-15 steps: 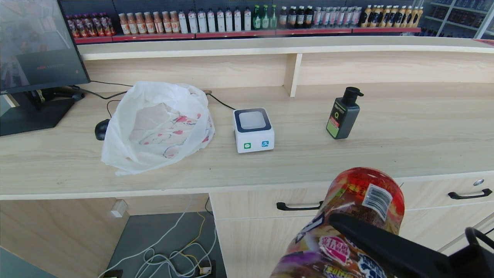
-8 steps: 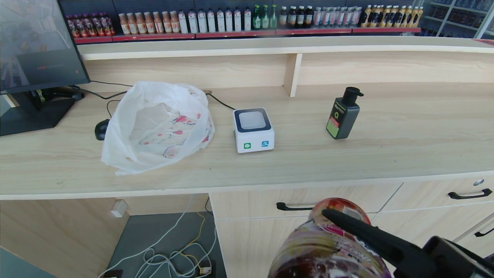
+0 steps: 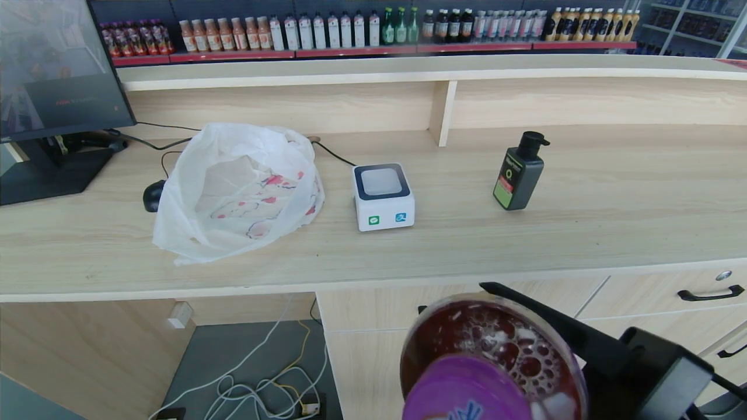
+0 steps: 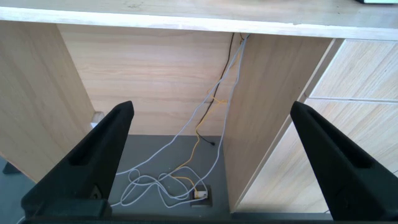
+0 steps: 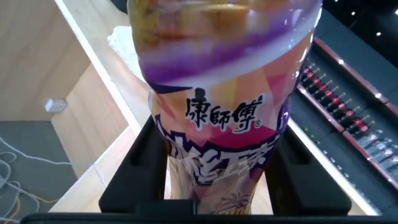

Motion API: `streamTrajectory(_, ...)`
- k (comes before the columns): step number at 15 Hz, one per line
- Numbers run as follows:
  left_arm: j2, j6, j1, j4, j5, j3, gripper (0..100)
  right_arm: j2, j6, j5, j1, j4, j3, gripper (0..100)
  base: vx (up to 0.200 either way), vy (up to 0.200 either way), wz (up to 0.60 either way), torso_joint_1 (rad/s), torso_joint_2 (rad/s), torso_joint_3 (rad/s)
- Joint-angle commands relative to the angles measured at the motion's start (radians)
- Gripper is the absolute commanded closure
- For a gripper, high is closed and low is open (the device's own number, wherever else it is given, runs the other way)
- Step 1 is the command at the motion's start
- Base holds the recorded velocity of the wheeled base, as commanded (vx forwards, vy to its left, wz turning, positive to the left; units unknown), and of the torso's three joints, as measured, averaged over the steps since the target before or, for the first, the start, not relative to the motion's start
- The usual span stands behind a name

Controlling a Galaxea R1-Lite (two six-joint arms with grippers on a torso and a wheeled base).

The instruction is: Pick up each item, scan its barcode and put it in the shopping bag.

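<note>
Shopping bag (image 3: 233, 186) of crinkled white plastic with red print slumps, mouth gaping, on the long pale wooden counter (image 3: 583, 227), at nine o'clock of the white square scanner box (image 3: 383, 196). Next in size, the clear plastic drink bottle (image 3: 496, 350) with bubbly red-brown liquid, a purple cap and a purple, pink and yellow label hangs off the counter at five o'clock in the head view. It is in front of the drawer fronts, tilted with its cap toward the camera. The right gripper (image 5: 211, 168) is clenched on its body, one black finger (image 3: 548, 326) along its three o'clock side. The left gripper (image 4: 211, 121) is spread wide and holds nothing, low before the counter's open bay. The scanner box, with a dark-framed window on top, stands mid-counter. Well apart at its three o'clock, a dark grey pump bottle (image 3: 518, 173) with a green label stands upright. A small black mouse (image 3: 153, 195) lies just beside the bag's nine o'clock edge.
</note>
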Motion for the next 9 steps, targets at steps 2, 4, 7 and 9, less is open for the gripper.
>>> streamTrajectory(2,0.0,0.0,0.0,0.0,0.0,0.0,0,0.148,0.257,-0.003,-0.01,-0.002,-0.048,100,0.0,0.0,0.0,0.0,0.0,0.0)
streamTrajectory(4,0.0,0.0,0.0,0.0,0.0,0.0,0,0.186,0.294,0.0,-0.09,-0.002,-0.057,100,0.0,0.0,0.0,0.0,0.0,0.0)
streamTrajectory(7,0.0,0.0,0.0,0.0,0.0,0.0,0,0.209,0.482,0.005,-0.213,-0.002,-0.138,100,0.0,0.0,0.0,0.0,0.0,0.0)
streamTrajectory(9,0.0,0.0,0.0,0.0,0.0,0.0,0,0.27,0.642,0.008,-0.3,0.008,-0.292,100,0.0,0.0,0.0,0.0,0.0,0.0)
